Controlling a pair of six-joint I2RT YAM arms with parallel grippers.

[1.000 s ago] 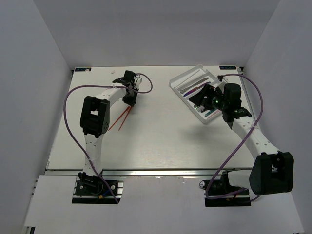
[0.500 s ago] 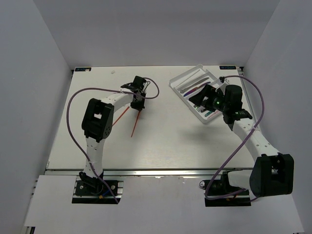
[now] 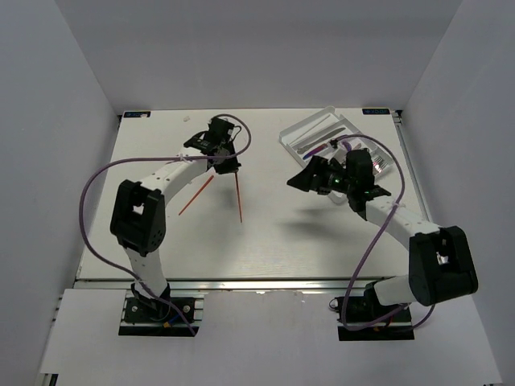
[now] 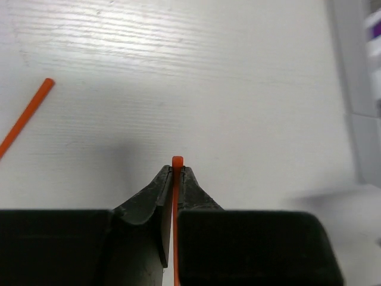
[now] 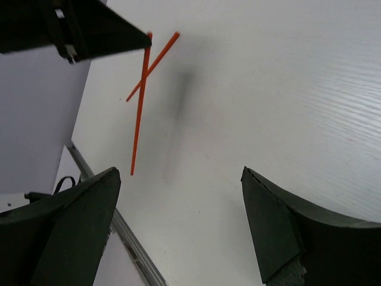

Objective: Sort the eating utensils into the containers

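Top external view showed the task as nearly done, in my judgement: several utensils (image 3: 312, 145) lay in the tray (image 3: 304, 123) at the upper right, and only two red ones were outside it. The left claw (image 3: 228, 166), above centre-left, was clamped on one red utensil (image 3: 238, 197). Its long axis ran almost vertical in the frame, with the free end pointing to the bottom edge. The other red utensil (image 3: 195, 197) lay on the counter (image 3: 282, 233) just left of it, diagonal from upper right to lower left. The right claw (image 3: 309, 177) hung empty with fingers apart, near the tray's lower left.
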